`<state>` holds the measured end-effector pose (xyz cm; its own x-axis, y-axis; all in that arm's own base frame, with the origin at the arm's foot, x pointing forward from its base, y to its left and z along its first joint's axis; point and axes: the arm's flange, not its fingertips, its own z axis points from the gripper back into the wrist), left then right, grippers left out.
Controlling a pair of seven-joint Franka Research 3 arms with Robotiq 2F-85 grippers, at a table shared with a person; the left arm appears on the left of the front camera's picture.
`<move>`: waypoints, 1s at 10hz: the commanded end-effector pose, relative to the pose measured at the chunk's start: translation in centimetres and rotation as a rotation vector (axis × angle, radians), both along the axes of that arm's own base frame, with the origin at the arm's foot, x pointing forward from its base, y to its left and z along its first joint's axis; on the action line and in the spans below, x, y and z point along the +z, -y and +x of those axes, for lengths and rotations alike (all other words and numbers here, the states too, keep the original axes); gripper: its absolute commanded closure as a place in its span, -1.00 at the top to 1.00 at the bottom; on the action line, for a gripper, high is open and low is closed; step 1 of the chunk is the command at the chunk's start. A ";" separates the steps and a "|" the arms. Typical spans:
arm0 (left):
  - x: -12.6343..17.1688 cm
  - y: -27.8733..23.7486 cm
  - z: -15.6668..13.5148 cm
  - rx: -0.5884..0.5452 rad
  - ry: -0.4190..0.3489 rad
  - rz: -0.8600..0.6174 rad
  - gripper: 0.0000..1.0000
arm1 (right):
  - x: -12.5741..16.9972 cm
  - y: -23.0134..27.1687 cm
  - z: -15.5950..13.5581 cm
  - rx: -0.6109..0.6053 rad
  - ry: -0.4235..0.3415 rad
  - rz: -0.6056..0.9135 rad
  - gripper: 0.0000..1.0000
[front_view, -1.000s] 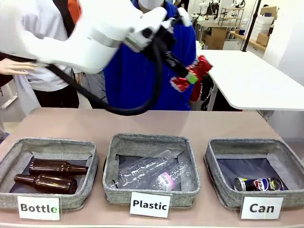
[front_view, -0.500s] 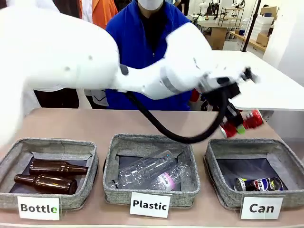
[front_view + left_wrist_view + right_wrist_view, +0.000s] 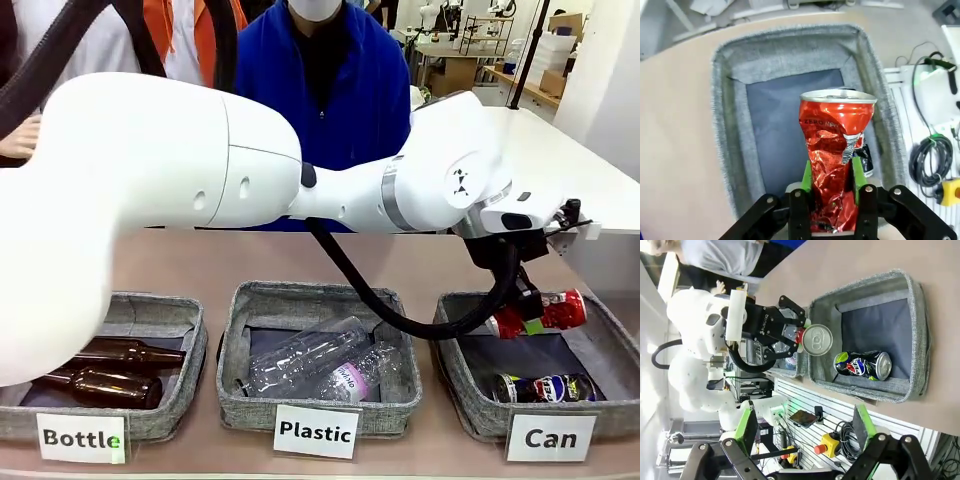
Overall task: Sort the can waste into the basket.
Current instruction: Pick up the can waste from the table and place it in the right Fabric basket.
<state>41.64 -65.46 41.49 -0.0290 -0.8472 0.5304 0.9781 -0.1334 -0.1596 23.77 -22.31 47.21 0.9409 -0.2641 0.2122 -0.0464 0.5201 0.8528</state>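
My left claw is pinching the crushed red can by its lower end, green pads pressed against both sides of the crumpled metal. I hold it above the Can basket, inside its rim rather than beside it; in my wrist view the dark lining lies straight below the can's top. The dark can with the blue-white markings already lies on the floor of that basket, toward its front wall (so half of the sorting looks done). What is left, as I judge it, is to let the red can drop in beside the dark one and pull my arm out of the basket. My right claw is spread wide and carries nothing, well back from the basket, looking at it from the side.
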 end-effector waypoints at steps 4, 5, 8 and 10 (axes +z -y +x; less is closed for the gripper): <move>-0.6 0.0 0.0 -0.047 0.019 0.006 0.79 | 0.0 0.1 -0.4 0.003 -0.001 -0.014 1.00; -0.6 -0.1 -0.1 -0.050 0.028 0.011 0.81 | 0.0 0.1 -0.4 0.003 -0.001 -0.014 1.00; -0.4 -0.2 -0.2 -0.048 0.033 0.018 1.00 | 0.0 0.1 -0.4 0.003 -0.001 -0.014 1.00; 1.9 -2.0 0.2 0.007 0.007 -0.027 1.00 | 0.0 0.1 -0.4 0.003 -0.001 -0.014 1.00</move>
